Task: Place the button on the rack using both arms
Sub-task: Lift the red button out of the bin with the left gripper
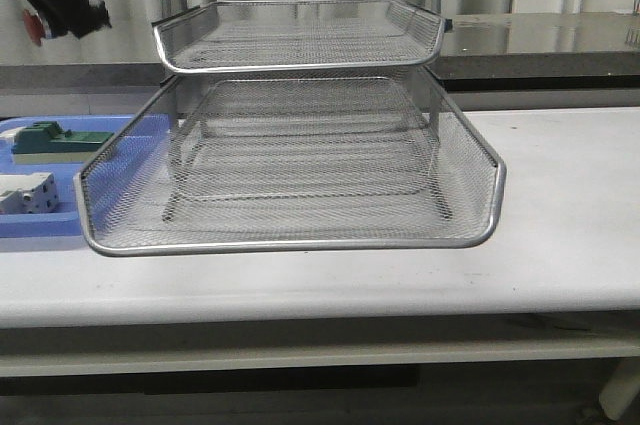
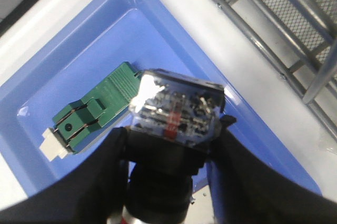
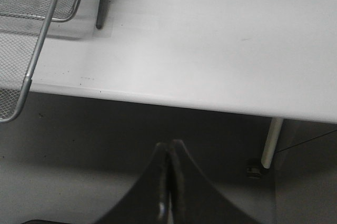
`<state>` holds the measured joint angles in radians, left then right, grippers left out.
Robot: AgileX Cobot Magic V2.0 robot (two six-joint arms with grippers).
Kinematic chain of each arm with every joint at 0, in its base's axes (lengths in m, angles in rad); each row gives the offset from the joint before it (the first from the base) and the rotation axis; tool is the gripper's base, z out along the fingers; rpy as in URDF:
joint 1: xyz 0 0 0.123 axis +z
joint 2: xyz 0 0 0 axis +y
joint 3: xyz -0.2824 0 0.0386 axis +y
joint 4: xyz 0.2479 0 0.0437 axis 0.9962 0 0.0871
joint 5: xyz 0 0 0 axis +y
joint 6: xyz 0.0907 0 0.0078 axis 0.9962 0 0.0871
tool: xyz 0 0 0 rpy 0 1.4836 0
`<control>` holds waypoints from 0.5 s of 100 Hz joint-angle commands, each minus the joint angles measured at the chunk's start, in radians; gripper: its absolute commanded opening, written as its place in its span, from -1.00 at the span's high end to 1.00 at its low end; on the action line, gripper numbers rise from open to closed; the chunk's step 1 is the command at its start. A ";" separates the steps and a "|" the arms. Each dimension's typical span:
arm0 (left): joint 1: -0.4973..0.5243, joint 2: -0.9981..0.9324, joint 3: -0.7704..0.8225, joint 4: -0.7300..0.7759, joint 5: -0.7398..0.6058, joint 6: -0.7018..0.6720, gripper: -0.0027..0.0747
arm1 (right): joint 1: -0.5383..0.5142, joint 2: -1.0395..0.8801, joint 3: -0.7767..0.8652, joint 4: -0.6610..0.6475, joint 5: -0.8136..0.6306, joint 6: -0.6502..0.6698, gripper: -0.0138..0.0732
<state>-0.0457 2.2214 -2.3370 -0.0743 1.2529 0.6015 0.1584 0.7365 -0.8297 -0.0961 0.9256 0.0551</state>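
Surface: white table [image 1: 560, 215], grey counter and pale curtain-like wall behind.
Rack: silver wire-mesh rack [image 1: 300, 160] stands mid-table, wide lower tier toward the camera, smaller tier above; both visible tiers hold nothing.
Blue tray: flat blue tray [image 1: 40, 227] just left of the rack's lower tier, on the table.
Tray contents: green block [image 2: 87, 110] and white boxy switch [image 1: 28, 192] lie in it, near each other.
Left gripper: left gripper [image 2: 171, 147] raised at the upper left of the front view, above the blue tray, fingers clamped on the button.
Button: button [image 2: 176, 109] held between the black fingers [image 2: 102, 166], its rear terminal block facing the wrist camera; red cap [image 1: 35, 27] shows at the far left in the front view, facing left and down.
Right gripper: right gripper [image 3: 168, 182] off the table's edge, over the floor, fingers pressed together on nothing.
Other: table leg [image 3: 271, 142] in the right wrist view.
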 commanded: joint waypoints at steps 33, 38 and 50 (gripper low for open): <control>-0.141 -0.359 0.233 -0.011 0.022 -0.022 0.92 | 0.001 -0.004 -0.025 -0.010 -0.051 -0.001 0.84; -0.170 -0.387 0.264 -0.011 0.022 -0.022 0.92 | 0.001 -0.004 -0.025 -0.010 -0.051 -0.001 0.84; -0.254 -0.438 0.326 -0.011 0.022 -0.022 0.92 | 0.001 -0.004 -0.025 -0.010 -0.051 -0.001 0.84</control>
<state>-0.2441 1.8729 -2.0219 -0.0679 1.2581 0.5925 0.1584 0.7365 -0.8297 -0.0961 0.9256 0.0551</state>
